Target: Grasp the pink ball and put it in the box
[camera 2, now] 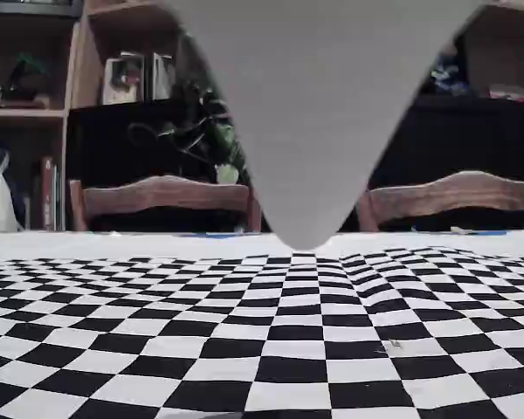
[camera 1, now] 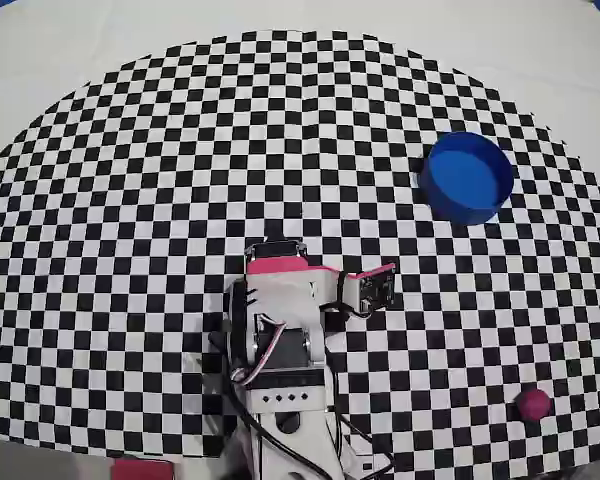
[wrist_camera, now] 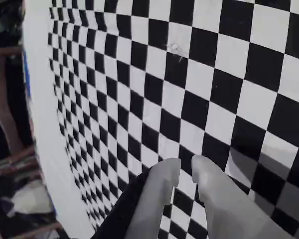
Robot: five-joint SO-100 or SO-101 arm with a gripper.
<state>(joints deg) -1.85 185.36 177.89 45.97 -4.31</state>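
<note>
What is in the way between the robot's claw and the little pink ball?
Nothing visible. In the overhead view only bare checkered cloth lies between the gripper and the pink ball, and between the ball and the blue box.

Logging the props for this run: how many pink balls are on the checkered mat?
1. The pink ball lies at the mat's lower right edge in the overhead view, far from the box. The arm could hide another.
</note>
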